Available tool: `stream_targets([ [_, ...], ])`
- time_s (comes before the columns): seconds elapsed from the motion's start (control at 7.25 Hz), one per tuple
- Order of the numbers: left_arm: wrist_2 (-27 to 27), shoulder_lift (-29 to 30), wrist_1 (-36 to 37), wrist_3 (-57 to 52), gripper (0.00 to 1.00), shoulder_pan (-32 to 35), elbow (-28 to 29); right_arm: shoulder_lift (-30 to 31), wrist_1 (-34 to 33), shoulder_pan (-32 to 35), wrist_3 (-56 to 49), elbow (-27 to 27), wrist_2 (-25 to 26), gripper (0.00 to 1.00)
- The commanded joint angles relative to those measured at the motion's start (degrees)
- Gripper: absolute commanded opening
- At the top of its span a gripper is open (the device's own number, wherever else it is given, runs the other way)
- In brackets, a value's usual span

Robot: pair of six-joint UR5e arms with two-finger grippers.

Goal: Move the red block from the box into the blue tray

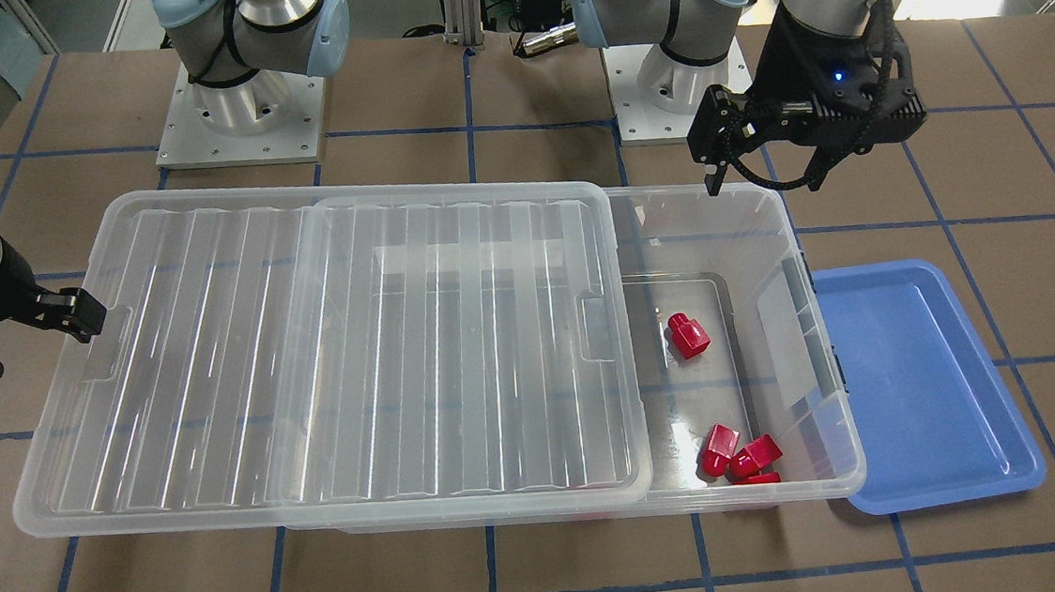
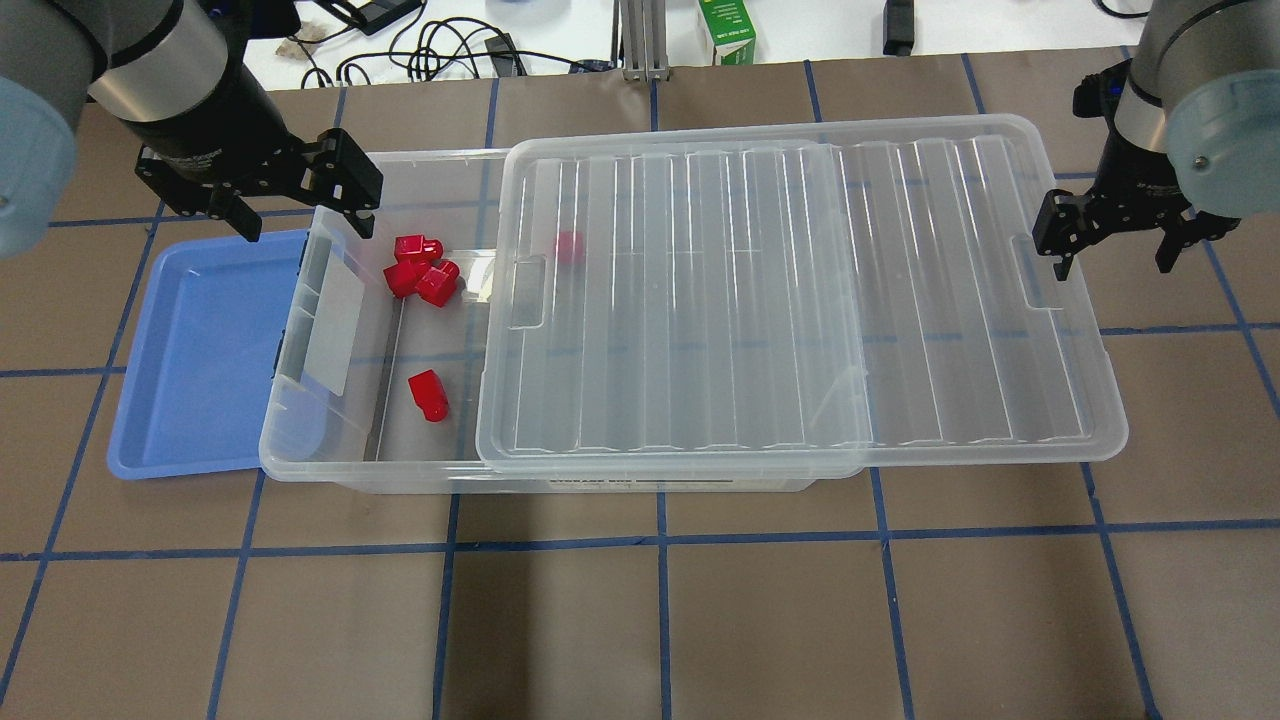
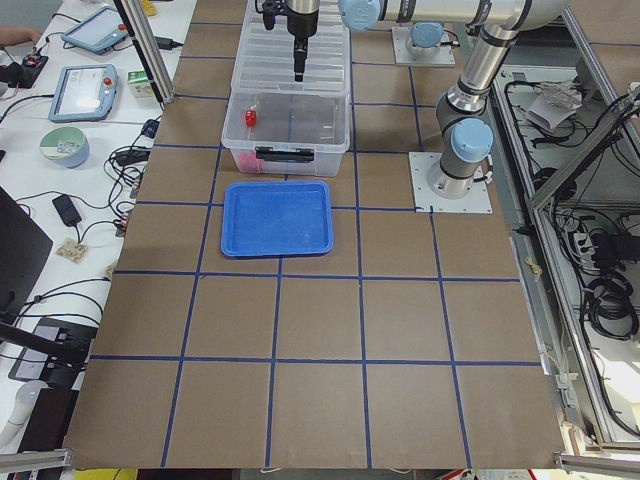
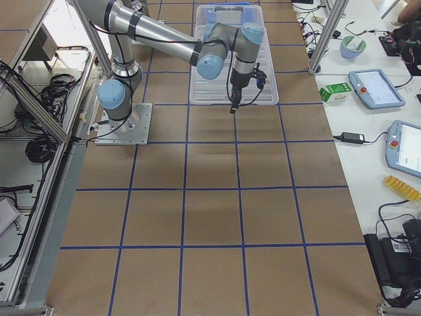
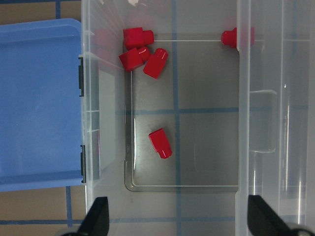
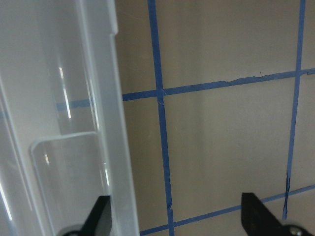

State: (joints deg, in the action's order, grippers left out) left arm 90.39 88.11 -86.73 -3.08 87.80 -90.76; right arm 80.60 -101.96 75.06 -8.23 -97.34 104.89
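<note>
The table (image 2: 640,620) is carrying the box (image 2: 350,472), whose lid (image 2: 800,300) is lying slid toward the robot's right, so only the box's left end is standing open. The blue tray (image 2: 190,360) is sitting against that open end with no block in it yet. The left fingers (image 5: 97,220) are hanging spread wide and empty above the opening. The right fingers (image 6: 101,216) are also gaping wide on nothing, just off the lid's far end.

The step in hand is looking like the descent for a pick. The lone red block (image 5: 160,143) is lying on the box floor, apart from the cluster of three (image 5: 140,51), and is offering the cleanest grasp. By my judgement the left fingers should be coming straight down, turned to match the block's slant, one on each long flank, and closing only near the floor.

The box's end wall is bounding the opening on the tray side and the lid's edge on the other. The lone block is sitting roughly midway, so the wide fingers should be fitting. A fifth block (image 5: 236,37) is half hiding under the lid's edge and is best left alone. The lift should be clearing the box's rim before crossing to the tray.
</note>
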Motion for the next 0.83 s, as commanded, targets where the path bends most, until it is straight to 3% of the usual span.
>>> stream_targets([
  [0.0,0.2,0.7,0.2,0.2,1.0,0.0,0.0,1.0,0.4,-0.1,-0.1,0.4,0.6,1.0],
  [0.28,-0.5,3.1,2.1,3.4,1.0,-0.1,-0.9,2.3,1.1,2.5,-2.4,2.8,-2.7,1.0],
  [0.55,-0.6,5.7,5.7,6.0,1.0,0.2,-2.5,3.5,9.1,10.3,-0.1,11.3,-4.0,1.0],
  [0.69,-0.4,6.7,7.3,10.3,1.0,0.3,-6.9,3.9,13.3,12.9,2.1,14.1,-6.1,1.0],
])
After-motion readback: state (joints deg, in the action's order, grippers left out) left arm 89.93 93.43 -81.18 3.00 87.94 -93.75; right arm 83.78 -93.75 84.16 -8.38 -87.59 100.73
